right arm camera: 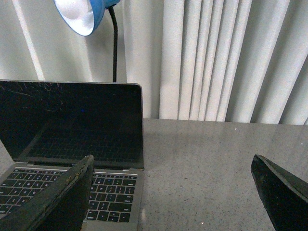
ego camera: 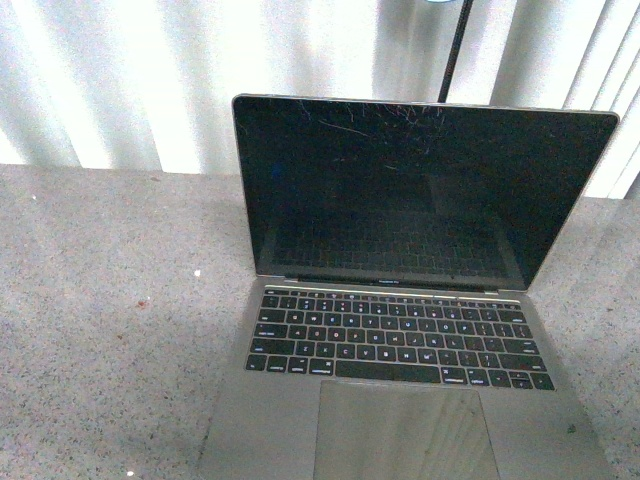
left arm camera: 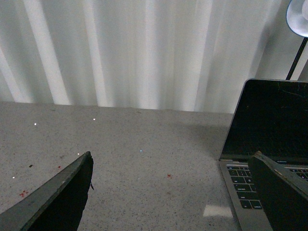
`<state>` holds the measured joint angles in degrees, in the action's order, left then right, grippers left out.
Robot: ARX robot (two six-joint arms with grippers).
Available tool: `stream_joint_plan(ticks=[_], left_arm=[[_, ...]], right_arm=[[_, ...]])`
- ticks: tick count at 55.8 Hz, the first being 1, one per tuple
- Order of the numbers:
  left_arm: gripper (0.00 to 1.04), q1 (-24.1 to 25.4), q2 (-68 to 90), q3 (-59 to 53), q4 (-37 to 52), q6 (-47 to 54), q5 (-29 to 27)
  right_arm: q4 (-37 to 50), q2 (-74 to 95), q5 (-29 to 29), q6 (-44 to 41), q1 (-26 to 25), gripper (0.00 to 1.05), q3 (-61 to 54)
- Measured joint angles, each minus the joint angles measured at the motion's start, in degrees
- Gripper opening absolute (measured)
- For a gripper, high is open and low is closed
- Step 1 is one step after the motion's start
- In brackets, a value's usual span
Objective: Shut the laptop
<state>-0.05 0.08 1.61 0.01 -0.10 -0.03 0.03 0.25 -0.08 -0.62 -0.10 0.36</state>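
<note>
A grey speckled table (ego camera: 110,300) is backed by white curtains (left arm camera: 144,53), perhaps backlit; a blue lamp (right arm camera: 82,14) is seen overhead.

I see a grey speckled table (left arm camera: 144,144) between the left jaws, with tiny red specks (left arm camera: 169,176) on it, maybe paint. A white curtain (right arm camera: 216,57) hangs far past the right jaws. A blue lamp (right arm camera: 79,14) on a black pole (right arm camera: 114,48) stands high beyond them.

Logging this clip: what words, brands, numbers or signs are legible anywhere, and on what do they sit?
Nothing reads clearly.
Below the screen of the laptop: a small white wordmark, too small to read.
On the keys: white legends, too blurred to read.
On the lamp and table: no markings visible.
</note>
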Motion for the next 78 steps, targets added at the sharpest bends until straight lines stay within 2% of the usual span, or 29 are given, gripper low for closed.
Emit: stream_joint_plan(ticks=[19,20,22,25,26,28,30,33,36,40,45,50,58,62,65,72,78], left_arm=[[0.98,0.00,0.00,0.00,0.00,0.00,0.00],[0.98,-0.48,0.33,0.11,-0.33,0.00,-1.46],[0.98,-3.37,2.08,0.90,-3.54,0.04,-10.27],[0.98,-6.91,4.63,1.42,-4.96,-0.46,-20.11],[0.98,-7.32,5.03,1.42,-4.96,-0.42,-21.75],[0.98,-8.13,5.86,1.42,-4.63,-0.39,-25.38],[0.98,-8.11,6.05,1.44,-4.11,-0.50,-25.40],[0.98,-7.08,6.75,1.73,-2.10,-1.42,-24.92],[0.98,-5.86,8.31,2.19,0.66,-1.95,-23.41],[0.98,-4.20,11.93,2.36,5.46,-3.21,-20.74],[0.98,-1.88,20.37,2.51,15.63,-4.76,-16.09],[0.98,0.48,32.09,4.15,27.82,-6.99,-10.45],[0.98,1.22,52.39,10.43,44.83,-8.61,-3.32],[0.98,0.37,63.43,14.95,50.80,-8.00,0.28],[0.98,0.11,71.36,19.32,51.78,-6.71,4.04],[0.98,0.35,81.48,28.06,50.07,-4.11,10.16],[0.98,1.03,85.74,35.10,45.05,-1.68,16.00]], right_arm=[[0.00,0.00,0.00,0.00,0.00,0.97,0.00],[0.00,0.00,0.00,0.00,0.00,0.97,0.00],[0.00,0.00,-0.02,0.00,0.00,0.97,0.00],[0.00,0.00,0.02,0.00,0.00,0.97,0.00],[0.04,0.00,0.52,0.00,0.09,0.97,0.00],[1.20,0.55,5.14,-1.11,1.53,0.97,0.00],[3.67,2.05,13.92,-2.84,3.74,0.97,0.00],[5.55,3.52,21.49,-4.33,4.33,0.97,0.00],[7.48,4.98,23.10,-5.31,2.78,0.97,0.00],[11.78,7.96,20.22,-6.14,-1.09,0.97,0.00],[22.08,16.94,11.23,-6.49,-8.81,0.97,0.07],[37.20,33.09,1.22,-5.46,-18.14,0.97,2.71],[50.84,55.12,-8.00,-2.80,-24.81,0.97,11.69],[52.35,66.10,-11.50,-1.86,-25.92,0.97,18.75],[51.25,72.74,-13.90,-1.44,-26.23,0.97,25.18],[48.59,80.35,-20.57,-1.90,-26.27,0.97,37.90],[46.16,83.25,-25.73,-3.76,-26.23,0.97,44.39]])
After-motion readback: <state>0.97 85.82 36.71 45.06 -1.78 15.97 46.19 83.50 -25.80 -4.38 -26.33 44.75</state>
